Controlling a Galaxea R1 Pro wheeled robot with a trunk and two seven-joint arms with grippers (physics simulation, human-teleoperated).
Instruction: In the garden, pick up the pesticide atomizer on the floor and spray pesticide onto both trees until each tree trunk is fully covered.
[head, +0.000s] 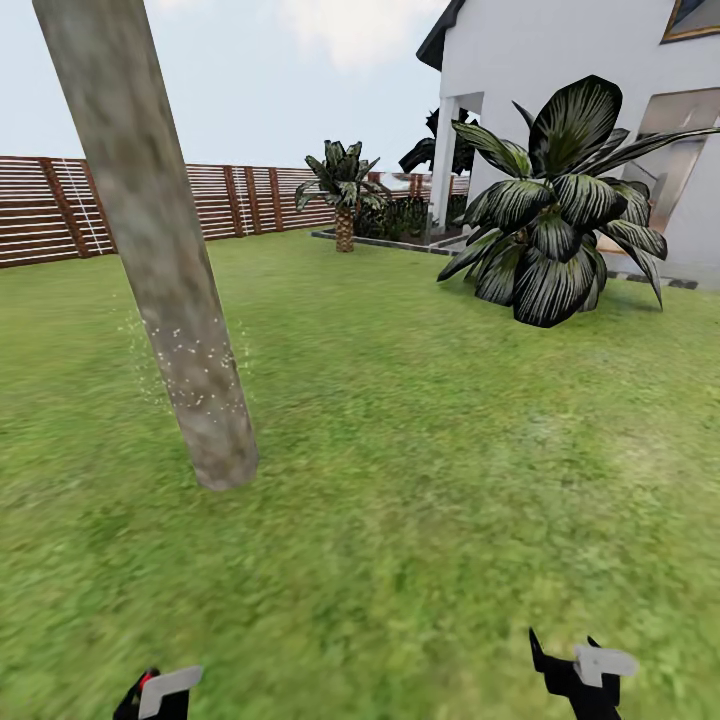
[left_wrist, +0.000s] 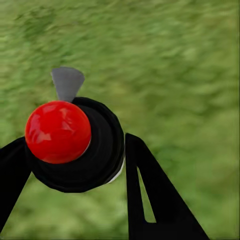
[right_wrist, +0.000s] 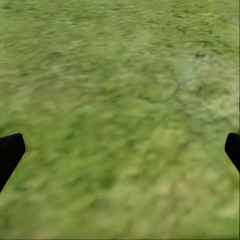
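1. Where the head view's lower edge cuts across the grass, the left gripper (head: 150, 695) sits at lower left and the right gripper (head: 580, 670) at lower right, both low over the lawn (head: 420, 480).
2. Left gripper: in the left wrist view its two black fingers (left_wrist: 145, 195) are closed on the pesticide atomizer (left_wrist: 75, 142), a black round body with a red cap and a grey nozzle tip pointing away over the grass.
3. Right gripper (right_wrist: 120, 150): the right wrist view shows its black fingertips (right_wrist: 10, 150) at the frame's opposite edges, spread wide, with nothing but grass between them.
4. Tree trunk (head: 160, 250): left of centre in the head view, thick, pale grey-beige and mottled, leaning toward the upper left corner. Its base meets the lawn above the left gripper.
5. Spray droplets (head: 195, 370): fine white specks speckle the lower trunk and hang in the air on either side of it.
6. Middle distance, right: a broad dark-leaved plant (head: 560, 210) on the grass.
7. Far: a small palm (head: 343, 195) at centre, a brown slatted fence (head: 250, 200) along the left background, a white house (head: 590, 100) at upper right.
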